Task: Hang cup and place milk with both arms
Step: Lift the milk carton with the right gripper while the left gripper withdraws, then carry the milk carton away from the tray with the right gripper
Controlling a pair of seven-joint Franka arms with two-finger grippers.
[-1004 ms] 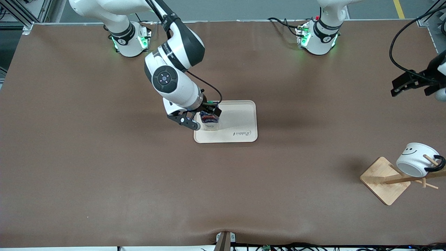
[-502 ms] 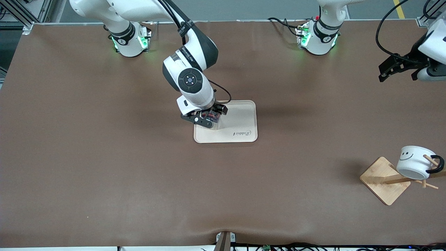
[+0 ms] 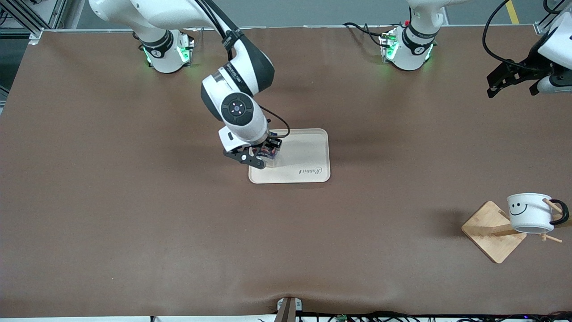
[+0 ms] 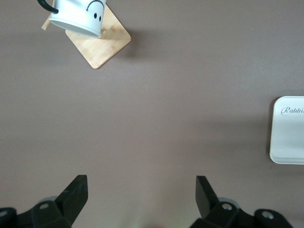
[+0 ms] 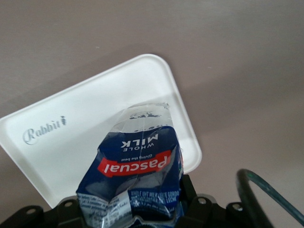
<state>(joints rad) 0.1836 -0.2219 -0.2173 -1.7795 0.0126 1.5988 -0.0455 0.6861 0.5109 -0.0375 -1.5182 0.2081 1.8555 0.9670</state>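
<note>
Over the pale tray point(image 3: 308, 156) near the middle of the brown table point(image 3: 134, 214), the right gripper point(image 3: 258, 153) is closing on the milk point(image 3: 267, 154), at the tray's end toward the right arm's side of the table. From the front the carton is mostly hidden under the wrist, with only a sliver of dark blue showing. The right wrist view gives what the front lacks: the milk point(image 5: 135, 175) with its red-and-white label and pale lower part tilted over the tray point(image 5: 71, 142), the tray's script logo at about ten o'clock from the carton. Whether the carton's base touches the tray cannot be told.

At the left arm's end of the table, nearer the front camera, the cup point(image 3: 529, 212) hangs by its black handle on a peg of the wooden rack point(image 3: 494, 231), smiley face outward; the rack's top is cut off by the picture's edge. The left gripper point(image 3: 514, 76) hangs in the air at roughly twelve o'clock from the cup, over bare table. Its wrist view shows the fingers point(image 4: 76, 192) set wide apart, gripping nothing, with the cup point(image 4: 78, 19) well away.

Grey floor and metal framing edge the table.
</note>
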